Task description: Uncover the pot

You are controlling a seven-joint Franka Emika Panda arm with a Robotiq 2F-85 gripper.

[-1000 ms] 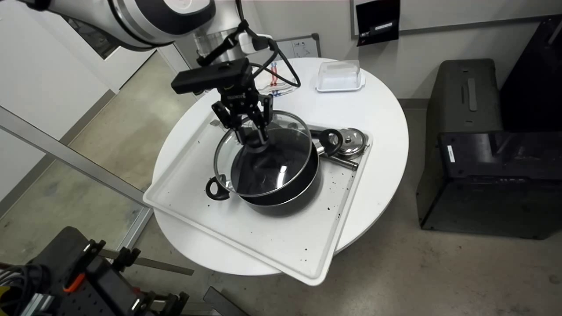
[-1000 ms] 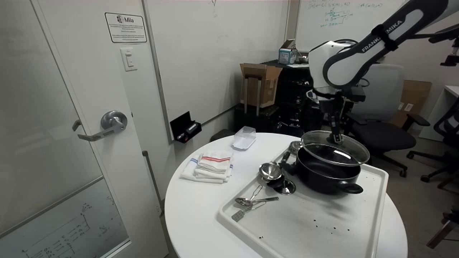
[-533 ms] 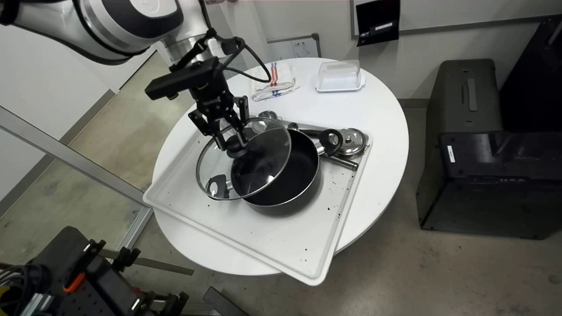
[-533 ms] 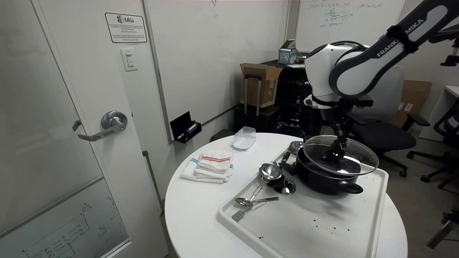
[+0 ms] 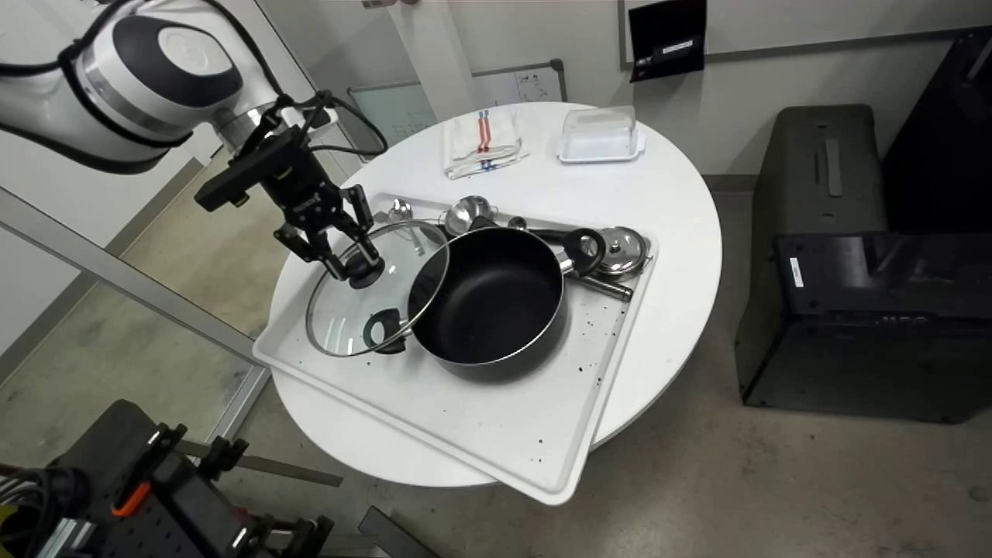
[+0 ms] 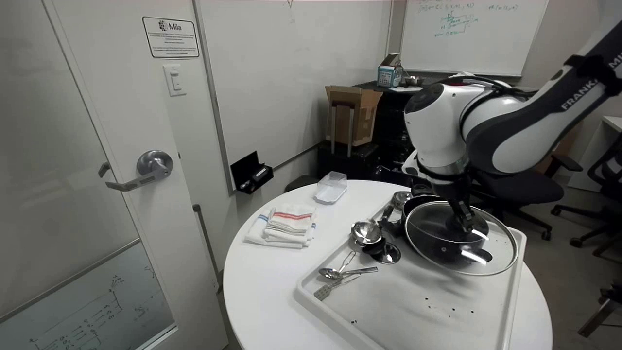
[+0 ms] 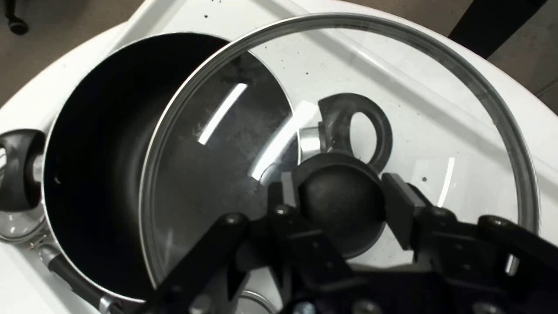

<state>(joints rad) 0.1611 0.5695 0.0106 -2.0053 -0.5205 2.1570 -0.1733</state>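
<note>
The black pot (image 5: 496,302) stands on the tray, its dark interior mostly exposed in an exterior view and in the wrist view (image 7: 100,152). In an exterior view the pot (image 6: 413,204) is largely behind the glass lid (image 6: 437,238). My gripper (image 5: 356,265) is shut on the black knob (image 7: 340,200) of the glass lid (image 5: 403,267), one finger on each side. The lid hangs tilted above the tray, beside the pot, and overlaps the pot's edge and one side handle in the views. Whether lid and pot touch cannot be told.
The white tray (image 5: 465,403) lies on a round white table (image 5: 674,225). Metal utensils (image 6: 340,274), a metal strainer or bowl (image 6: 367,232) and a small metal pot (image 5: 620,249) lie beside the pot. Folded towels (image 5: 484,143) and a clear container (image 5: 601,136) stand behind.
My gripper has carried the lid sideways off the pot, toward the handle at the tray's side. The pot's interior, covered a second ago, now shows. The pot has not moved.
</note>
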